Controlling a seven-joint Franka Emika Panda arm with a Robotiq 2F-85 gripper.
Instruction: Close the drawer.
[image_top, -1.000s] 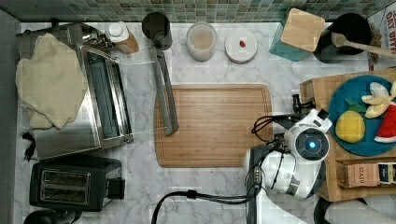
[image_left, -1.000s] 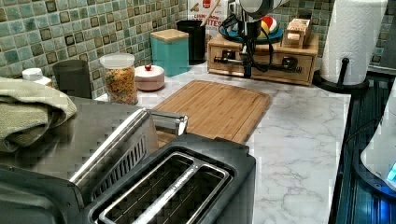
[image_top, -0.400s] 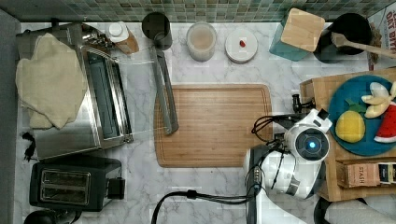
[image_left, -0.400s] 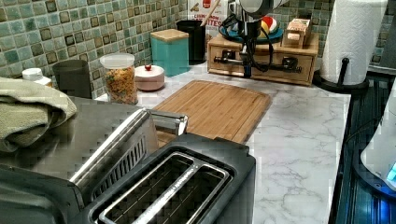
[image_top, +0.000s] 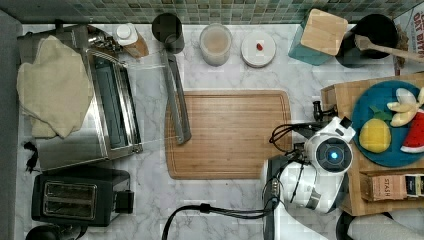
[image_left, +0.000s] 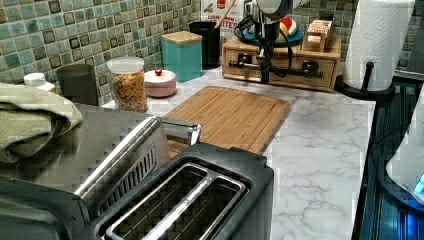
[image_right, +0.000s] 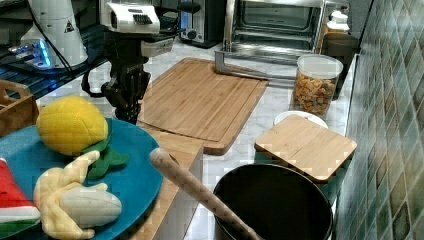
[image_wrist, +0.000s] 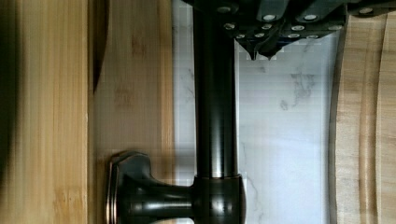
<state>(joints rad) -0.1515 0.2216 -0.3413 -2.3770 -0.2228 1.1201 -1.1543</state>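
At the bamboo box (image_left: 280, 62) front, drawer (image_left: 278, 65) looks nearly flush; gripper (image_wrist: 261, 46) at its dark handle (image_wrist: 215, 93), finger spread unclear. Risk: pads slip off handle, leaving drawer ajar.

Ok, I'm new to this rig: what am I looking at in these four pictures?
It is a single robot arm on a marble kitchen counter. One camera looks straight down, two look from opposite ends of the counter, and one rides on the wrist. On the counter are a cutting board, a toaster oven, a toaster and a bamboo box carrying a blue plate of toy fruit. The gripper sits beside the dark handle of the drawer. Whether it grips anything, I cannot tell.
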